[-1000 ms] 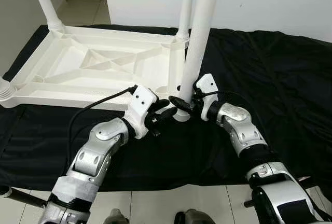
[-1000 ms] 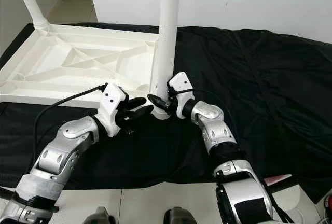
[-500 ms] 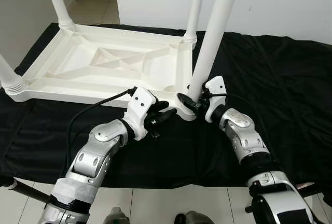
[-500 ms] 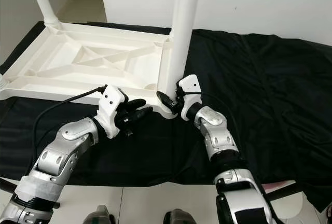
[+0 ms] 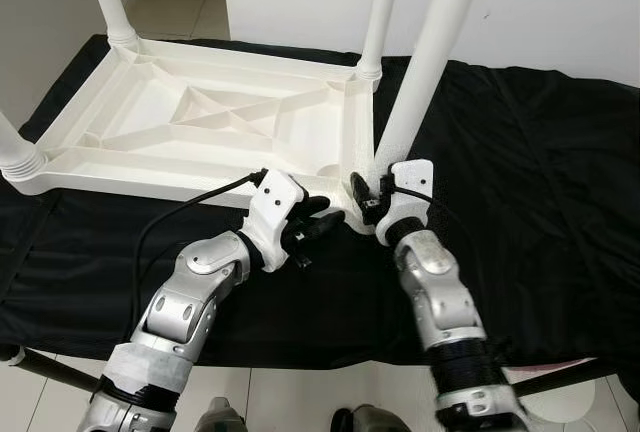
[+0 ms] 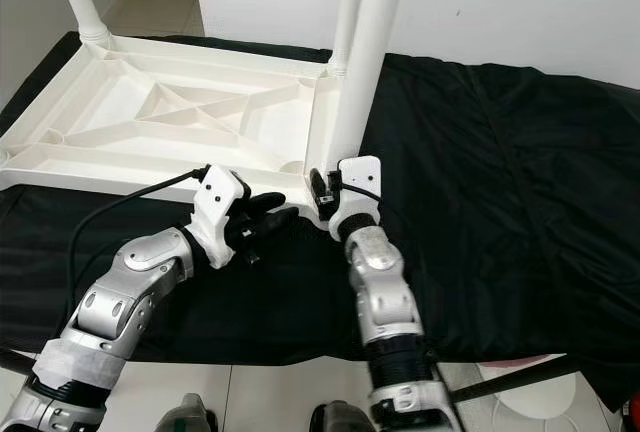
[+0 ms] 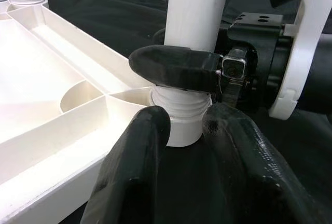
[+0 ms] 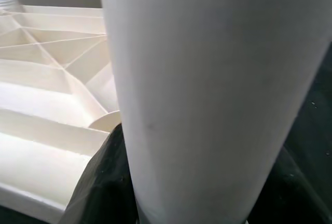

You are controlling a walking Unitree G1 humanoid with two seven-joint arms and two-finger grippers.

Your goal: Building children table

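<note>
right gripper (image 5: 366, 198) fingers clasp table leg (image 5: 425, 62) base | left gripper (image 5: 322, 226) (fingers parted) at its 8 o'clock | tabletop (image 5: 190, 122) upside down on black cloth (image 5: 540, 172)

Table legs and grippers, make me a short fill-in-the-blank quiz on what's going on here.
1. The white tabletop lies upside down on a ____ cloth.
2. The right gripper is shut on the base of a table ____.
3. That leg stands at the tabletop's corner nearest the ____ gripper.

Missing words: black; leg; right
</note>
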